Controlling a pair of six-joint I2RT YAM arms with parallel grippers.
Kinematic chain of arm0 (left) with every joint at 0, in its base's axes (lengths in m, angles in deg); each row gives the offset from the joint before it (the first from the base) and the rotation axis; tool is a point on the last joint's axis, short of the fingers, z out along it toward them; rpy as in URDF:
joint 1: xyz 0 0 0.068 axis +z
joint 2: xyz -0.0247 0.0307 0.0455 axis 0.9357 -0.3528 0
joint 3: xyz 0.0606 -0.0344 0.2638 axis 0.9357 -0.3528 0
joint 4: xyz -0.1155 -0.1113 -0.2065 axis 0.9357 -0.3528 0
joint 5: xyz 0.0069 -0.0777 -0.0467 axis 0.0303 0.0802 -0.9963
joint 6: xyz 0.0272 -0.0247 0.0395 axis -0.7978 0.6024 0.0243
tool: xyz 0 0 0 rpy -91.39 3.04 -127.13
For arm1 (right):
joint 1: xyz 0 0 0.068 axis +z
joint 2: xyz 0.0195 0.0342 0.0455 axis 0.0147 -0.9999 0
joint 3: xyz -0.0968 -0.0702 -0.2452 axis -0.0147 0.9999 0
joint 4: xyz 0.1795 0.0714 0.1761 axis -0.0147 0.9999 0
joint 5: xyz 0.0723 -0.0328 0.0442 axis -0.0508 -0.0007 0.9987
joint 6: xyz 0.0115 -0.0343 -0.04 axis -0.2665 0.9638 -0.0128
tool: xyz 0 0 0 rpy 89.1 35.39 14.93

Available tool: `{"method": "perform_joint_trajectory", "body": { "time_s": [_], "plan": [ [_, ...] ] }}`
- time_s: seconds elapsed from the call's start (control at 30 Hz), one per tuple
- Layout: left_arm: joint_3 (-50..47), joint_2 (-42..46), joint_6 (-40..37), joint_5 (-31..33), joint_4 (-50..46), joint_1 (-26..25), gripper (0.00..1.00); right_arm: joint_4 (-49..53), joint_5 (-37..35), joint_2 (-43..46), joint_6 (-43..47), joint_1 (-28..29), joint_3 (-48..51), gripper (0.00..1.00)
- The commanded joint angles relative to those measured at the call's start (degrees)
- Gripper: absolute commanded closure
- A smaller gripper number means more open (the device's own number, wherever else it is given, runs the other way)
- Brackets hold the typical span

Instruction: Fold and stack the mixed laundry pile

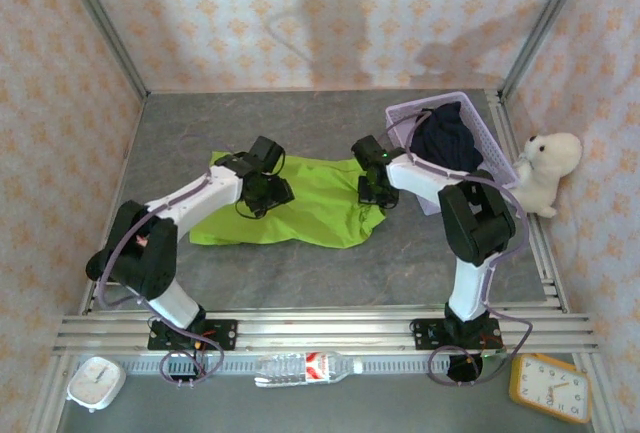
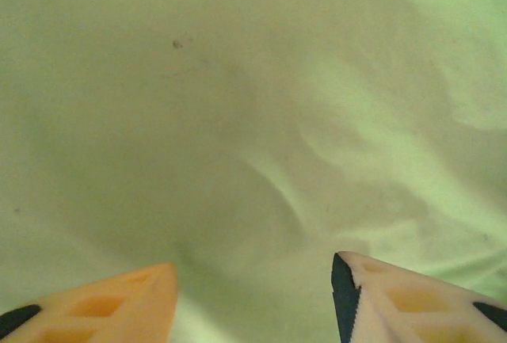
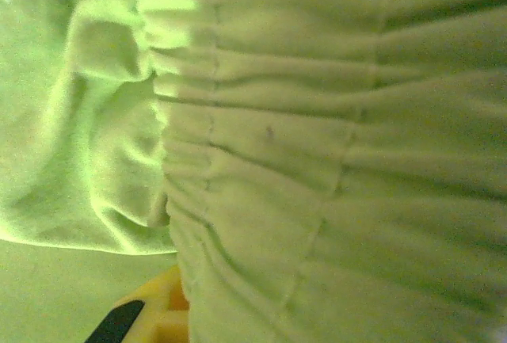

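The lime-green garment [image 1: 310, 208] lies spread flat in the middle of the table. My left gripper [image 1: 268, 193] hovers over its left part. In the left wrist view that gripper [image 2: 255, 268] is open, its two fingertips apart, and the green cloth [image 2: 238, 121] lies below them. My right gripper [image 1: 375, 193] is at the garment's right end. One yellow finger [image 3: 150, 315] shows there, and the gathered waistband [image 3: 317, 200] covers the other finger and runs into the jaws, so the gripper looks shut on it. The dark navy garment [image 1: 447, 138] sits bunched in the basket.
The lavender basket [image 1: 400, 115] stands at the back right, close behind the right arm. A white plush bear [image 1: 545, 168] leans on the right wall. A water bottle [image 1: 305, 368] and two clocks [image 1: 550, 385] lie in front of the rail.
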Motion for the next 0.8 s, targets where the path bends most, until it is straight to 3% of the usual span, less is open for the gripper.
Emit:
{"method": "perform_joint_trajectory", "body": {
  "time_s": [0.0, 0.27, 0.53, 0.77],
  "plan": [
    [2.54, -3.76, -0.62, 2.20, 0.68, -0.84, 0.57, 6.65, -2.83, 3.10, 3.09, -0.66, -0.73, 1.00],
    [5.75, -11.16, -0.64, 1.12, 2.34, -3.18, 1.00, 6.89, -0.98, 7.17, 4.28, -0.82, -0.09, 1.00],
    [8.27, -18.51, -0.03, -1.96, 3.56, -7.76, 1.00, 8.37, -1.11, 9.60, 3.56, -3.60, -0.09, 1.00],
    [16.74, -23.69, -0.44, -5.69, 2.27, -13.23, 1.00, 13.37, -3.03, 15.48, 6.98, -5.06, -5.17, 1.00]
  ]
}}
